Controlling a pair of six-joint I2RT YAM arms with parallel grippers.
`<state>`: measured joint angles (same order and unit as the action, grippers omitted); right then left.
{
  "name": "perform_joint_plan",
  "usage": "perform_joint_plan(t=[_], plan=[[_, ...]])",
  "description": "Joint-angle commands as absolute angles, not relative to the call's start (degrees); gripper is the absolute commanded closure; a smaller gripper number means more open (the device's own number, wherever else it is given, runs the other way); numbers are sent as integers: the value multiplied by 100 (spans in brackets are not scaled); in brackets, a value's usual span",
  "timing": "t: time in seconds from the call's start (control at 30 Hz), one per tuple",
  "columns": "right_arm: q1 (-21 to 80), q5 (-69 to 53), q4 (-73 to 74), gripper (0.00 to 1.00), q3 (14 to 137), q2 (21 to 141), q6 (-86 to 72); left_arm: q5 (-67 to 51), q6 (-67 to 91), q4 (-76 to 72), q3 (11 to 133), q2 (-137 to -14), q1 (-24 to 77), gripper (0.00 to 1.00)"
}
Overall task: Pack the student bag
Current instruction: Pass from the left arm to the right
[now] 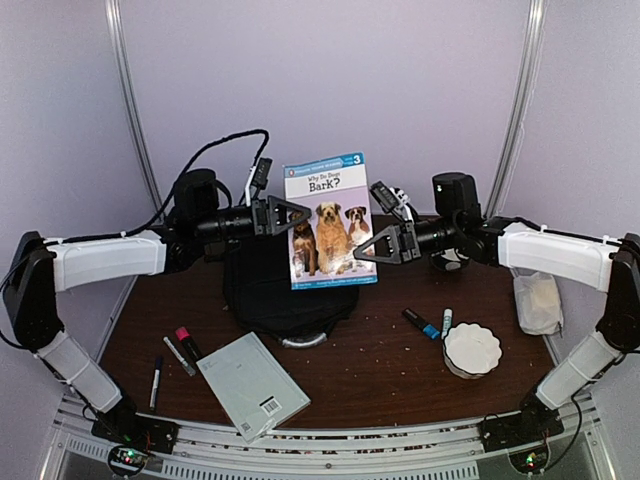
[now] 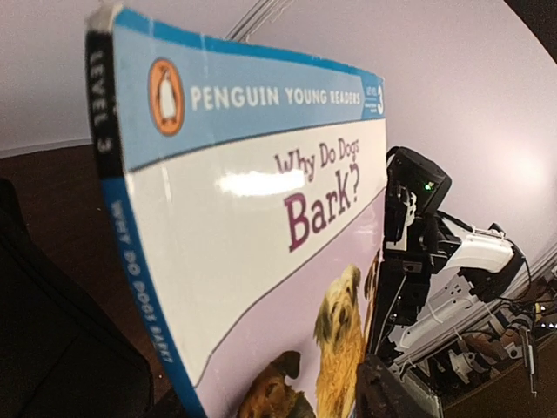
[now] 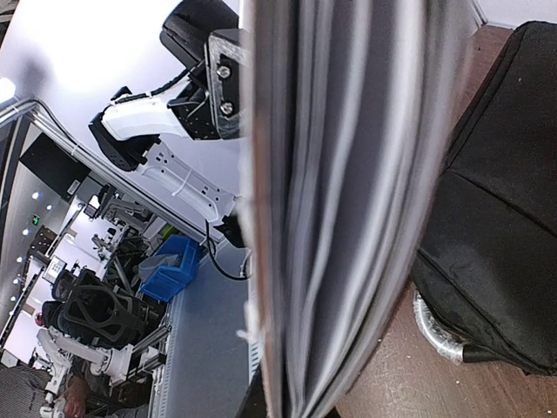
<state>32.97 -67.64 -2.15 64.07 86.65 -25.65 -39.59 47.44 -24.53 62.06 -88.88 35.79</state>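
So both hands are at the book (image 1: 330, 220) here. The left hand (image 1: 287, 215) is still open around its spine edge and the right hand (image 1: 372, 246) is pinching the page edge on the opposite side, so the "Why Do Dogs Bark?" cover stands upright in the air between them. The student bag (image 1: 270, 290) sits on the surface (image 1: 380, 385) right under and behind the book, below both hands and not touching either one. Its grey handle pokes out at the near side. Closer to the arm bases lie a grey notebook (image 1: 253, 385), some markers (image 1: 185, 345) and a white bowl (image 1: 472, 348).
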Motion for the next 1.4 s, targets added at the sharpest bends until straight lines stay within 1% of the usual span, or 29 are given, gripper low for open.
perform_joint_plan(t=[0.0, 0.07, 0.13, 0.3, 0.33, 0.4, 0.47, 0.5, 0.53, 0.6, 0.73, 0.87, 0.97, 1.07, 1.13, 1.2, 1.3, 1.37], plan=[[3256, -6744, -321, 100, 6694, 8559, -2434, -4307, 5283, -3523, 6201, -9129, 3728, 45], [3256, -6754, -367, 100, 6705, 8581, -2491, -4327, 5289, -3542, 6243, -9200, 3786, 47], [3239, -6741, -367, 100, 6755, 8615, -2521, -4412, 5397, -3686, 6263, -9291, 3817, 56], [3146, -6573, -260, 100, 6838, 8694, -2497, -4635, 5883, -4407, 6190, -9443, 3824, 97], [3120, -6551, -234, 100, 6831, 8695, -2472, -4615, 5918, -4459, 6173, -9428, 3823, 100], [3082, -6497, -182, 94, 6800, 8701, -2439, -4573, 5956, -4551, 6158, -9399, 3825, 100], [3051, -6450, -148, 70, 6750, 8716, -2405, -4502, 5990, -4569, 6176, -9366, 3824, 100], [3050, -6425, -139, 60, 6704, 8714, -2396, -4473, 6005, -4589, 6185, -9349, 3829, 100], [3050, -6420, -156, 54, 6663, 8718, -2396, -4447, 6036, -4607, 6205, -9336, 3828, 100], [3056, -6446, -244, 45, 6592, 8742, -2441, -4447, 6115, -4647, 6262, -9334, 3823, 100], [3072, -6502, -314, 37, 6543, 8833, -2450, -4537, 6343, -4832, 6373, -9407, 3823, 100], [3093, -6685, -393, 32, 6511, 8960, -2540, -4590, 6564, -5026, 6433, -9494, 3823, 100], [3122, -6920, -821, 28, 6425, 9035, -2889, -4597, 6698, -5191, 6450, -9556, 3824, 100], [3183, -7328, -2002, 30, 6223, 9042, -3827, -4576, 6687, -5128, 6466, -9572, 3817, 100], [3227, -7517, -3159, 36, 6030, 9006, -4712, -4553, 6579, -4963, 6473, -9560, 3800, 100], [3230, -7563, -3801, 46, 5924, 8951, -5244, -4475, 6445, -4782, 6441, -9507, 3756, 100], [3206, -7522, -3163, 63, 5969, 8824, -4888, -4359, 6205, -4431, 6367, -9382, 3678, 100], [3199, -7425, -2351, 70, 6024, 8703, -4169, -4214, 5915, -3915, 6363, -9273, 3657, 100]])
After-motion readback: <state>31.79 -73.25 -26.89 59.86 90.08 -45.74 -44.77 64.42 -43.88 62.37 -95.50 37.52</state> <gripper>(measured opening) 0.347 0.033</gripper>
